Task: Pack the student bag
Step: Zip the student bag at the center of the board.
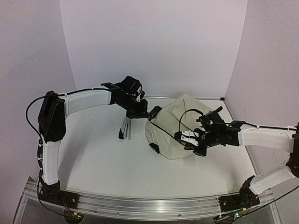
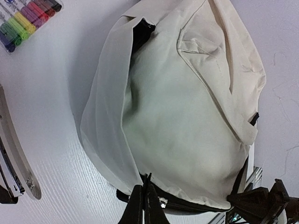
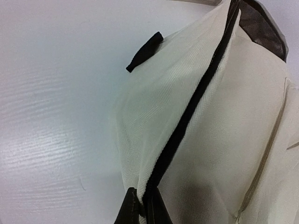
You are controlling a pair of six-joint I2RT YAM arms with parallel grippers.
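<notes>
The white desk (image 1: 93, 163) fills the lower part of the top view, and the student bag (image 1: 170, 137) lies on its side right of centre, a cream mound. Its black zipper band (image 3: 187, 116) runs from upper left to lower right across the top view. I have both arms on it. The left gripper (image 2: 145, 203) is at the bag's upper-left end, its fingers pinched almost together on the black rim there. The right gripper (image 3: 142, 210) is at the lower-right end, closed onto the zipper band with fabric bunched either side. So the bag's mouth lies along the line between my two grippers, and I judge that the coming move is to draw the zipper along this line. A stapler (image 1: 125, 128) lies left of the bag, well clear of it and much nearer the left arm. A pack of coloured markers (image 2: 28, 18) shows only at the upper left of the left wrist view, beyond the stapler; I cannot find it from above.
</notes>
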